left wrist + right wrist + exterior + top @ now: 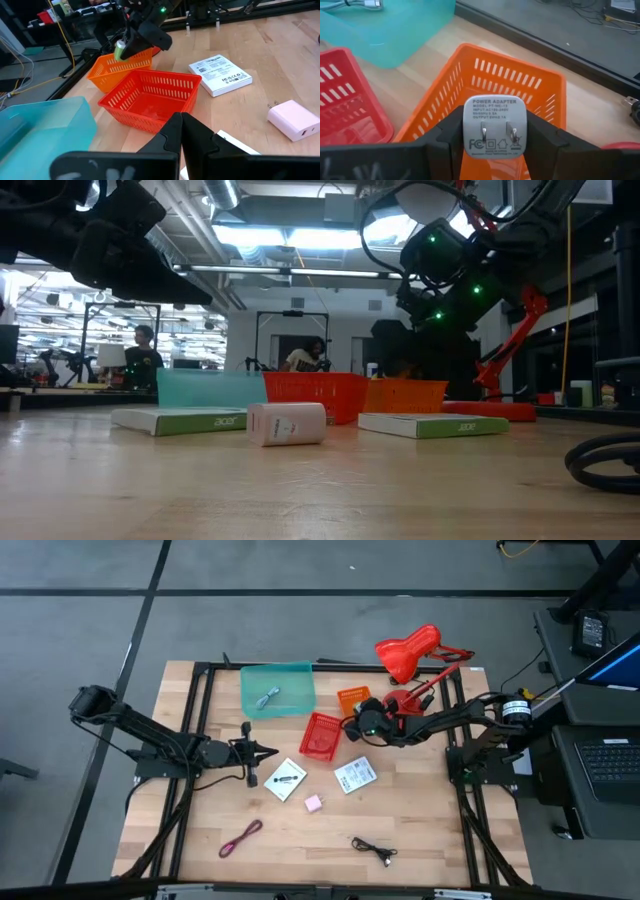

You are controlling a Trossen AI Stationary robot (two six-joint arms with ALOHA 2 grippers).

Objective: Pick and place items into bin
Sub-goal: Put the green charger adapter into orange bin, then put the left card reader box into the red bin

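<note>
Presently, right gripper (494, 131): clamped on a small white power adapter (494, 126), prongs facing the wrist camera, held directly over the orange basket (520, 82); the position suggests a release into that basket comes next.
Reason for the hold: the fingers press the adapter's two flat sides, so it hangs square above the basket opening and should drop cleanly.
Left gripper (262, 751): fingers together, holding nothing, parked well above the table left of the red basket (321, 735); it appears to be waiting.
Bins, counted: three, side by side near the far edge — one teal bin (277, 687), one red basket, one orange basket.
Teal bin contents: one blue-grey cable (268, 697) already lies inside.
Red basket: looks bare in the left wrist view.
White packets: two, one (286, 779) just ahead of the left gripper, one (354, 775) below the right gripper; both flat on the wood, untouched.
Pink cube (313, 803): one, between and nearer than the packets.
Loose cables on the table: two, one maroon cable (240, 837) and one black cable (373, 850), both near the front edge, well apart.
Red desk lamp (412, 652): one, standing to the right of the orange basket.
</note>
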